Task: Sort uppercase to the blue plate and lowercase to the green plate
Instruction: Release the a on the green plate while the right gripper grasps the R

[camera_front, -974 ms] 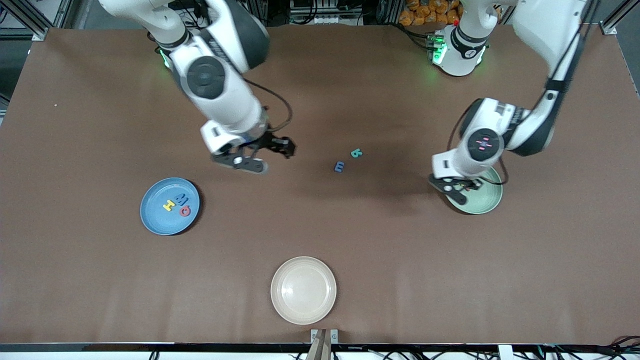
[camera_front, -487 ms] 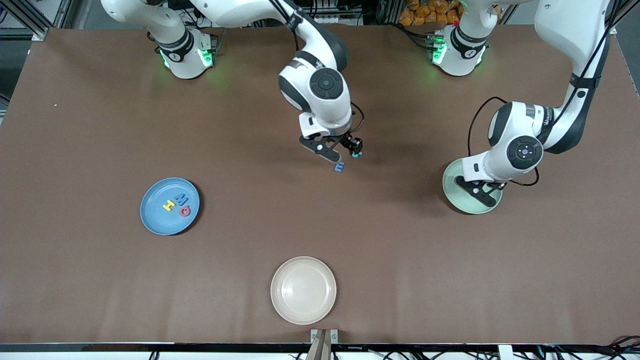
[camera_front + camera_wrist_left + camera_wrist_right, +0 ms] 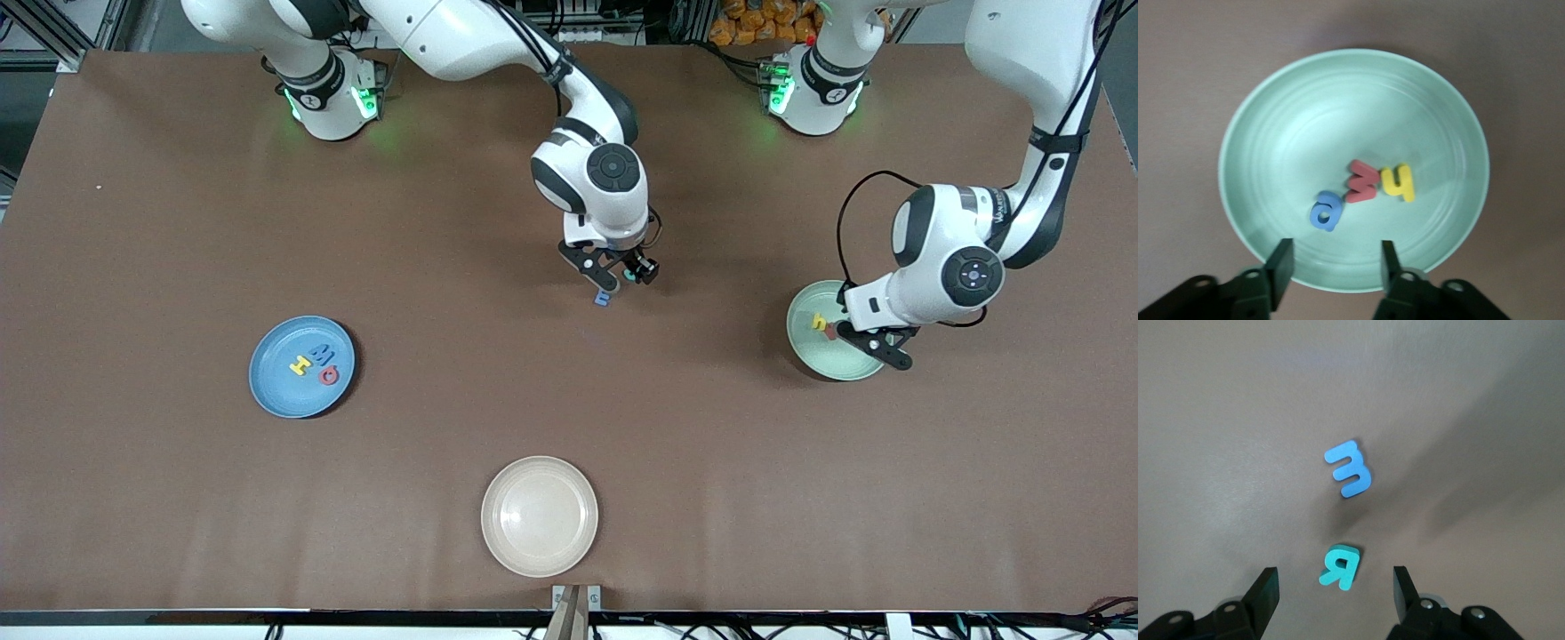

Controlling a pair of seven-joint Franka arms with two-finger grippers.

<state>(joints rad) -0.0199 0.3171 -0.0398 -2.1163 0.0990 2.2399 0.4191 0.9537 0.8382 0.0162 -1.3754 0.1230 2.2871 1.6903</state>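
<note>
My right gripper (image 3: 625, 277) hangs open low over the middle of the table, its jaws either side of the teal capital R (image 3: 1340, 567) without touching it. The small blue m (image 3: 1349, 468) lies just beside it, nearer the front camera (image 3: 604, 298). My left gripper (image 3: 880, 348) is open and empty over the green plate (image 3: 831, 360). In that plate (image 3: 1271, 120) lie a blue a (image 3: 1326, 211), a red m (image 3: 1362, 181) and a yellow h (image 3: 1398, 183). The blue plate (image 3: 276, 391) holds a yellow H (image 3: 300, 364), a blue M (image 3: 322, 352) and a red round capital (image 3: 330, 376).
A beige plate (image 3: 540, 516) sits empty near the table's front edge, between the two coloured plates. Both arms' bases stand along the table edge farthest from the front camera.
The right arm swung from near the blue plate to over the teal R and blue m, jaws narrowing a little. The left gripper opened and shifted across the green plate, uncovering letters there.
</note>
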